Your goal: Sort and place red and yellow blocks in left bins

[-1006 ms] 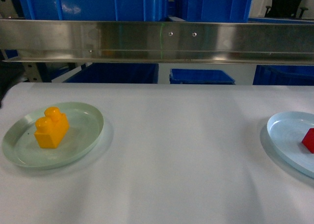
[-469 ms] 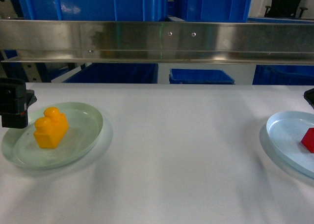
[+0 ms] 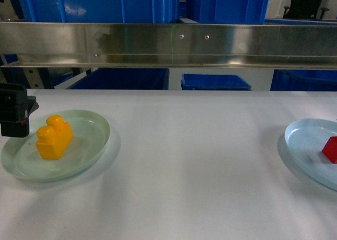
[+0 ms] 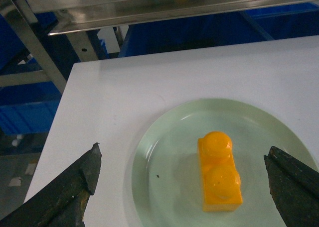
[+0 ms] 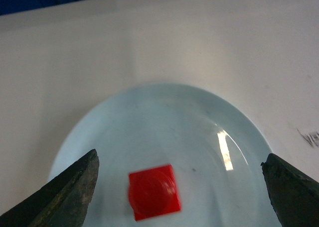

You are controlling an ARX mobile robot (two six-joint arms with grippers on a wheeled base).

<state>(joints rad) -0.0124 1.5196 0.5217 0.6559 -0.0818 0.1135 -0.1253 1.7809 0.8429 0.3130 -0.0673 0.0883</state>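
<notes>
At the left of the frame the yellow block (image 3: 54, 137) lies on a pale green plate (image 3: 89, 150), with the left gripper (image 4: 182, 187) hanging over it, fingers spread wide. At the right edge the red block (image 5: 153, 191) sits on a pale blue plate (image 5: 199, 122) under the right gripper (image 5: 179, 189), likewise spread apart. Blue bins (image 3: 216, 82) stand at the top, behind a steel rail (image 3: 168, 44).

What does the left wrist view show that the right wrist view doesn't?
Left wrist only: the yellow block with two studs, lying on the green plate near the table's left edge, with the metal shelf beyond and the left end effector open. Right wrist only: the red block on the pale blue plate, right end effector open. Both: white tabletop, a block framed between spread fingers.
</notes>
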